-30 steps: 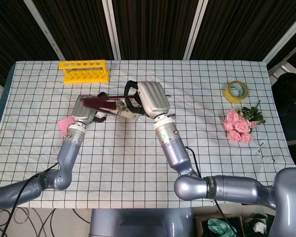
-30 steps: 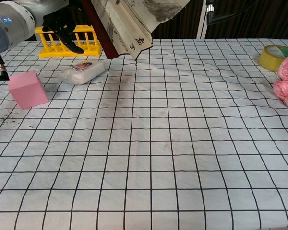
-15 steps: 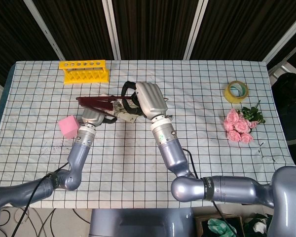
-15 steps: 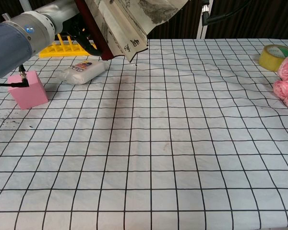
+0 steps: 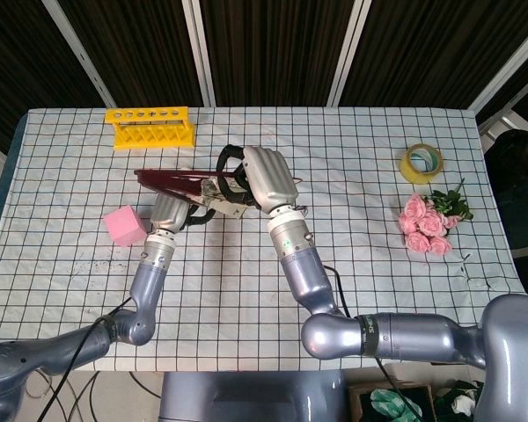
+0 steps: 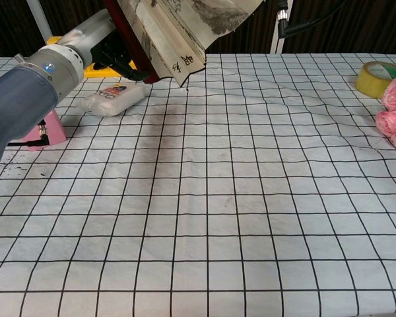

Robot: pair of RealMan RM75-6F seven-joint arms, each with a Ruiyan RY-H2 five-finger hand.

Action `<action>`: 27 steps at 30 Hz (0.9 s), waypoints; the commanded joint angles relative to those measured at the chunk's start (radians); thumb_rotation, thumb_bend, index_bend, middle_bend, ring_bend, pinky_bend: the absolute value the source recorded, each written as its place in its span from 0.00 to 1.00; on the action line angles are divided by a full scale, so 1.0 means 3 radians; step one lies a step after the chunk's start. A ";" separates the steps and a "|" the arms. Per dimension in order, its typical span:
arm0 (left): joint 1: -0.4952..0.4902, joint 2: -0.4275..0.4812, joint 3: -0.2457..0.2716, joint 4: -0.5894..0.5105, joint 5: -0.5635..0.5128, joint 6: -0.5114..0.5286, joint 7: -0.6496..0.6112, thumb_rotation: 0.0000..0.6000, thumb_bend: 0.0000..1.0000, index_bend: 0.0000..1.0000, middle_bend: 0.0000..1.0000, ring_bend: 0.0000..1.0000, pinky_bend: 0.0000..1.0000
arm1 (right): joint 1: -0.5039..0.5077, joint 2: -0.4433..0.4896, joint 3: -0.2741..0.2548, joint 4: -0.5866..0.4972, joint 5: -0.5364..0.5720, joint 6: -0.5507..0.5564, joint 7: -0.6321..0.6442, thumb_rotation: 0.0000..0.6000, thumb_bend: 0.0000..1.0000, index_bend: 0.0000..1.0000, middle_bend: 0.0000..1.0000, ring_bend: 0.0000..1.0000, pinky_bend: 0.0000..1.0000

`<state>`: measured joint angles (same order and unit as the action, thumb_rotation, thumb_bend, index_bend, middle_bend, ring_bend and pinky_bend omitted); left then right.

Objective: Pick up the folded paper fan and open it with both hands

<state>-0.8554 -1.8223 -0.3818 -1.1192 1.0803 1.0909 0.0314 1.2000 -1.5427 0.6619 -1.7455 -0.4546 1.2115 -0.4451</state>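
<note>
Checked tablecloth (image 5: 378, 114) covering the table, seen from the head and from the chest. Right arm (image 5: 304, 272) and left arm (image 5: 150, 281) rise from the near edge and meet above the left half of the cloth. Paper fan (image 6: 178, 30), part-spread and held clear of the table between the two hands; its dark red outer sticks (image 5: 172, 180) point left, and its printed pleats hang down in the chest view. Right hand (image 5: 266, 176) grasps the right side of the fan, fingers curled over the pleats. Left hand (image 5: 169, 211) sits under the sticks; it appears to grasp the lower stick, though the contact is partly hidden. Yellow rack (image 5: 151, 127) at the far left; roll of tape (image 5: 421, 163) and pink roses (image 5: 427, 224) close together at the right; pink block (image 5: 123, 225) beside the left forearm; white packet (image 6: 112, 99) on the cloth below the fan. Likely risks: pulling the hands apart along a line away from the pivot could tear the paper, and a loose hold on a stick could let the fan slip and fall shut.
</note>
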 commanded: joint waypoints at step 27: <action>0.0158 0.0424 -0.0053 -0.0294 0.0166 0.0158 0.0025 1.00 0.42 0.74 0.97 0.97 0.92 | -0.0317 0.0214 -0.0313 -0.0025 -0.0168 0.0172 0.0101 1.00 0.57 0.97 1.00 1.00 1.00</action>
<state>-0.8099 -1.6995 -0.3961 -1.2030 1.1305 1.1373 0.0364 1.1192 -1.4866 0.5834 -1.7542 -0.4877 1.2541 -0.4157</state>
